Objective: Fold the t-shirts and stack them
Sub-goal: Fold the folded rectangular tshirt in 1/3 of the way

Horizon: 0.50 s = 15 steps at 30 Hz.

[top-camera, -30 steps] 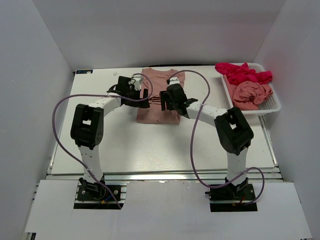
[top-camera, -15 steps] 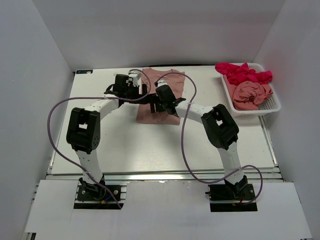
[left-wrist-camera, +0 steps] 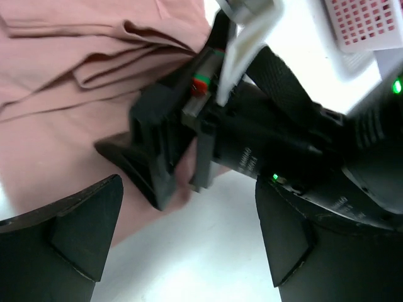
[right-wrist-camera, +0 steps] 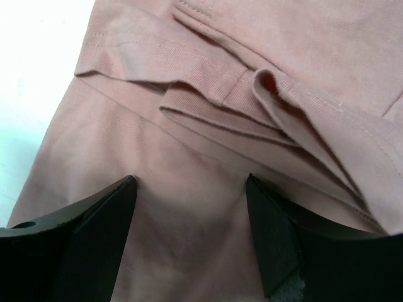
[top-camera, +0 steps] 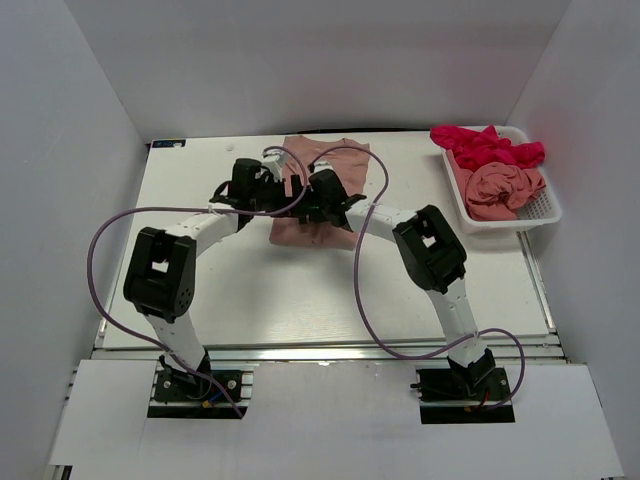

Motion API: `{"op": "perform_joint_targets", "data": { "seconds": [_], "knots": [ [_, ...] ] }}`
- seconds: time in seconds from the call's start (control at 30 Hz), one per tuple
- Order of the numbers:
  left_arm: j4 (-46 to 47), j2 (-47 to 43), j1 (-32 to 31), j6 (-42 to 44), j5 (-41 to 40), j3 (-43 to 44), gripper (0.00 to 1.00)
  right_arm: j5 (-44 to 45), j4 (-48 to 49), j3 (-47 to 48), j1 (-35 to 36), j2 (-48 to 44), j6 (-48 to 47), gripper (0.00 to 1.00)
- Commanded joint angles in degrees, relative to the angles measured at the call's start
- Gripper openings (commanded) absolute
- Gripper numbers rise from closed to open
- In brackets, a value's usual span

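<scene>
Top external view shows the table (top-camera: 250, 290) with one salmon-pink t-shirt (top-camera: 335, 155) lying partly folded at its far middle, its long axis running straight away from the arm bases. A white mesh basket (top-camera: 548, 212) at the far right holds a crumpled magenta t-shirt (top-camera: 485, 148) and another crumpled pink one (top-camera: 500, 188). Both arms reach in over the near-left part of the flat shirt, where the left gripper (top-camera: 283, 195) and the right gripper (top-camera: 312, 205) sit almost nose to nose. The right one looks better placed to me. In the right wrist view its fingers (right-wrist-camera: 101, 226) stand wide apart directly over the cloth with nothing between them. The shirt's left edge lies to their left and the stacked folds of a tucked-in sleeve lie just ahead. Whether the tips press the fabric I cannot tell. The left gripper's fingers (left-wrist-camera: 82, 226) are spread about as wide and are empty too, hanging at the shirt's edge over bare table, with the other gripper right in front of them. I judge the coming fold depends on carrying this near end up along the long axis, and the two grippers look crowded for it.
</scene>
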Motion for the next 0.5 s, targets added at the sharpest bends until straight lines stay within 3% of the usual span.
{"op": "perform_joint_targets", "data": {
  "seconds": [0.0, 0.3, 0.47],
  "knots": [
    [4.32, -1.78, -0.7, -1.5, 2.76, -1.47, 0.94, -0.95, 1.26, 3.31, 0.25, 1.92, 0.56, 0.75],
    [5.75, -2.21, -0.18, -0.27, 0.39, -3.33, 0.89, 2.92, 1.09, 4.81, 0.07, 1.66, -1.64, 0.76],
    [-1.62, -5.19, 1.5, 3.06, -1.19, 6.92, 0.9, 3.53, 1.96, 2.88, -0.54, 0.17, -2.0, 0.75]
  ]
}}
